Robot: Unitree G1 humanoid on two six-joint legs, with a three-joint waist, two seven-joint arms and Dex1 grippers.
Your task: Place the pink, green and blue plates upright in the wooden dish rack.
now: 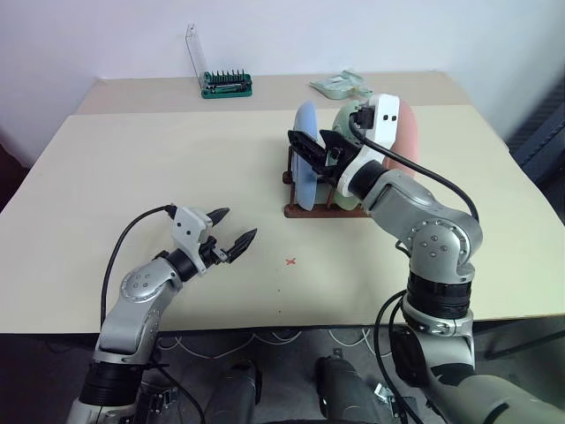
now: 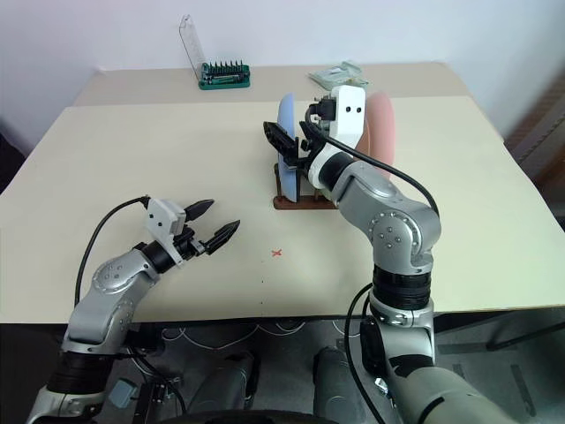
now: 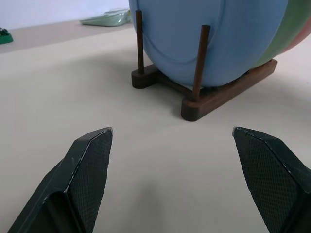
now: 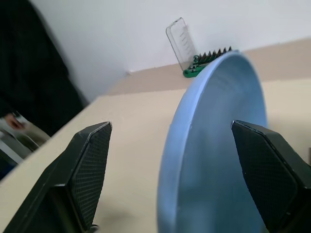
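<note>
Blue plate (image 1: 305, 157) upright in wooden dish rack (image 1: 305, 210), right pincer (image 1: 318, 145) spread wide astride its rim, left pincer (image 1: 232, 229) wide, empty

**Other items on the table**

A green tool holder (image 1: 227, 85) with a clear upright lid stood at the far edge of the beige table (image 1: 132, 177). A pale green flat object (image 1: 340, 85) lay further right. A small red cross mark (image 1: 290, 261) was near the front.
</note>
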